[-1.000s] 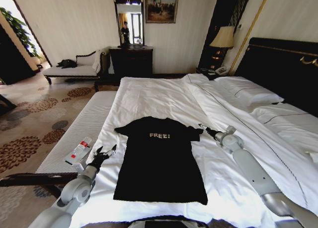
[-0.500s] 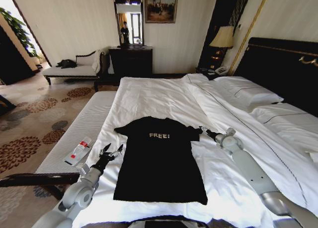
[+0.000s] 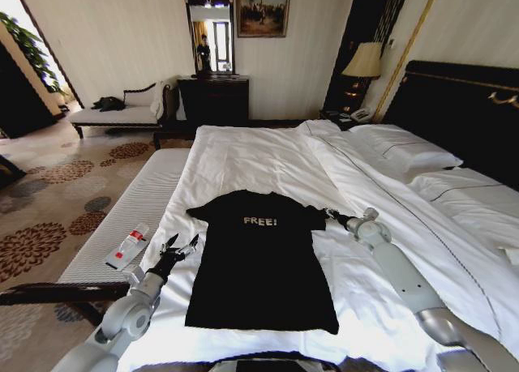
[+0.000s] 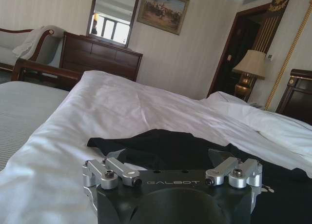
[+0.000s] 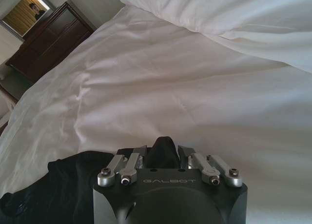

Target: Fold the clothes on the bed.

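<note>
Since 1 second ago the left gripper (image 3: 182,244) has slid in from the mattress edge toward the T-shirt (image 3: 261,258) and now sits just beside its left side, level with the waist, fingers spread wide with nothing between them. Over that same second the right gripper (image 3: 331,215) has crept a little closer to the right sleeve, and its tips are now at the sleeve's edge.

From the left wrist view the left gripper's 2 fingers (image 4: 114,166) stand well apart, with the black fabric (image 4: 165,148) lying flat on the sheet just ahead of them. From the right wrist view a raised fold of the black sleeve (image 5: 161,153) stands in the gap between the right gripper's (image 5: 160,158) parted fingers; whether they already pinch it I cannot tell, but they are clearly not closed.

The T-shirt lies spread face up on the bed (image 3: 268,157), on the near half of the white cover, collar toward the far side and hem toward the robot, its white "FREE!" lettering (image 3: 260,221) readable across the chest. Both sleeves are laid out to the sides. 2 pillows (image 3: 405,149) rest by the dark headboard (image 3: 458,104) on the right.
</note>
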Robot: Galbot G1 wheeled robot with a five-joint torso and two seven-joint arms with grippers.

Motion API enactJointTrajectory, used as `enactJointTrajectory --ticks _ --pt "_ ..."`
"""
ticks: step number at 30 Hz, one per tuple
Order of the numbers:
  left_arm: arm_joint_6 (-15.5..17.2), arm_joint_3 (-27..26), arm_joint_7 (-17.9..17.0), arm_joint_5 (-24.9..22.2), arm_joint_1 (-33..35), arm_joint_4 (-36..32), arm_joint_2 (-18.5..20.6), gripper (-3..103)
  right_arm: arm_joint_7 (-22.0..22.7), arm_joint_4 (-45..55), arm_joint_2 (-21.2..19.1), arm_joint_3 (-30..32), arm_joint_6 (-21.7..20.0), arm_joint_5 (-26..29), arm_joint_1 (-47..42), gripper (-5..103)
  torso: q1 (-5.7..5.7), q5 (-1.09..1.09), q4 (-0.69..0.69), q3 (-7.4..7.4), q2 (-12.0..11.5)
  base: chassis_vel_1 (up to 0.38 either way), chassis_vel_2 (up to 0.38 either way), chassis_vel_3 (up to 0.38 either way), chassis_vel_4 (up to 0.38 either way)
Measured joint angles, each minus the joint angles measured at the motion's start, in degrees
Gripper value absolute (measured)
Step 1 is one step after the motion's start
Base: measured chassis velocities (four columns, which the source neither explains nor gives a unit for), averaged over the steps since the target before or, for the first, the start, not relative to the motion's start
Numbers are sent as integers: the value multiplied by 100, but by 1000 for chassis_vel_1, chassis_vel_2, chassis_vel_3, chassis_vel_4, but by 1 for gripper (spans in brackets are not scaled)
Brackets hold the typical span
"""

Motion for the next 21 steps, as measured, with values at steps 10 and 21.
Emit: enactJointTrajectory --ticks 10,21 --pt "4 -78 -31 -2 41 -45 -3 94 14 3 21 -22 -9 -16 4 3 0 0 0 0 0 0 0 0 0" --pt "5 -142 -35 1 53 -44 -76 94 113 221 -48 -28 -39 -66 -6 0 0 1 0 0 0 0 0 0 0"
